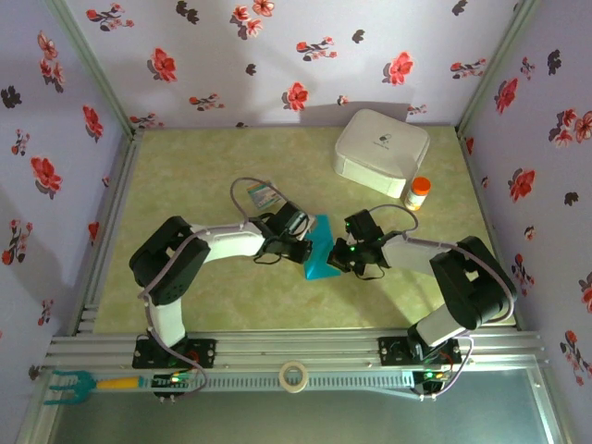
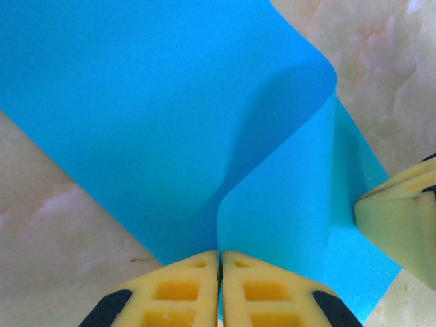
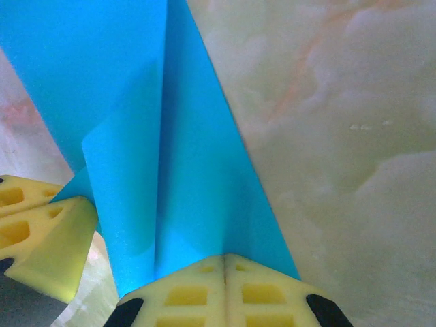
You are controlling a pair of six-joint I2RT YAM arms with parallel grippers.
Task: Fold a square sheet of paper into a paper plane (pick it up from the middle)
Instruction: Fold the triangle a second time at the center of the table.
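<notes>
The square sheet of paper, bright turquoise, lies mid-table folded to a narrower pointed paper-plane shape with lengthwise flaps. My left gripper meets it from the left and my right gripper from the right. In the left wrist view the left gripper is shut, with a raised curled flap of the sheet running into its jaw line. The right gripper is shut on a lengthwise crease of the sheet. Each wrist view catches the other gripper's yellow finger at the paper's edge.
A white rounded box and a small orange-capped bottle stand at the back right. A multicoloured printed card lies behind the left arm. A tape roll sits on the front rail. Floral walls close in three sides.
</notes>
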